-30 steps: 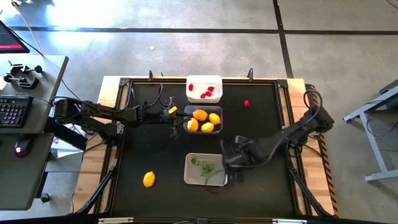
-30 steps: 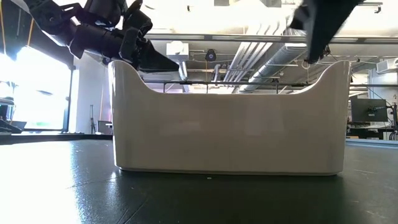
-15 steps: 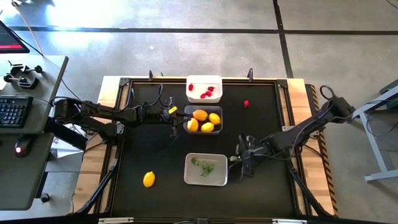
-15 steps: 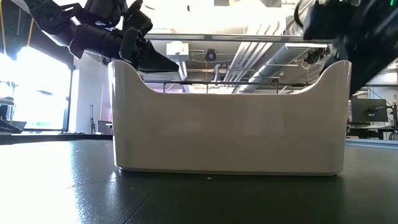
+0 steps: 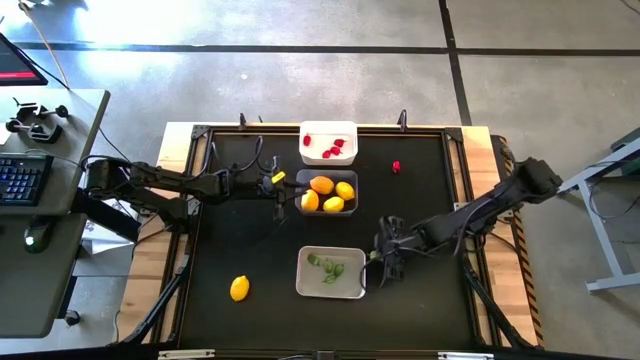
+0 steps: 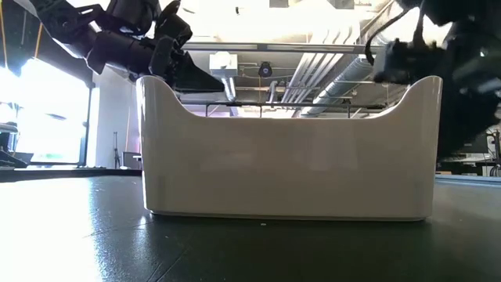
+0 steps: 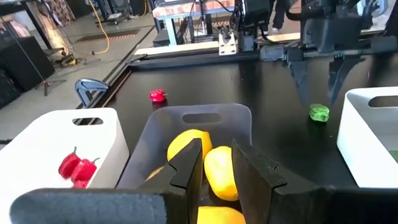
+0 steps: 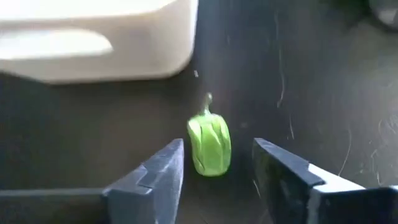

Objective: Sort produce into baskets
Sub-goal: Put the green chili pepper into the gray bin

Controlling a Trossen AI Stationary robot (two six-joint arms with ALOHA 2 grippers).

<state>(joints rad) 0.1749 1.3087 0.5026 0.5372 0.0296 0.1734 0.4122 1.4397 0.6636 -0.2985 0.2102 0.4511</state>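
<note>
- Worktop point(image 5: 250, 240), centre column: white basket point(image 5: 329, 143) at 12 o'clock, dark basket point(image 5: 327, 192) just below it, grey basket point(image 5: 331, 272) toward 6 o'clock; narrow bare gaps between them.
- Left pincer point(image 5: 288, 197): blocks the dark basket's 9 o'clock rim.
- Right pincer point(image 5: 385, 262): fingers apart, occupies the lane at the grey basket's 3 o'clock side, a green piece point(image 8: 209, 144) between them.
- Loose obstacles: lemon point(image 5: 239, 288) at 7 o'clock, red piece point(image 5: 396, 167) at 1 o'clock.
- Free passage: bare black surface at 4 to 5 o'clock.
</note>
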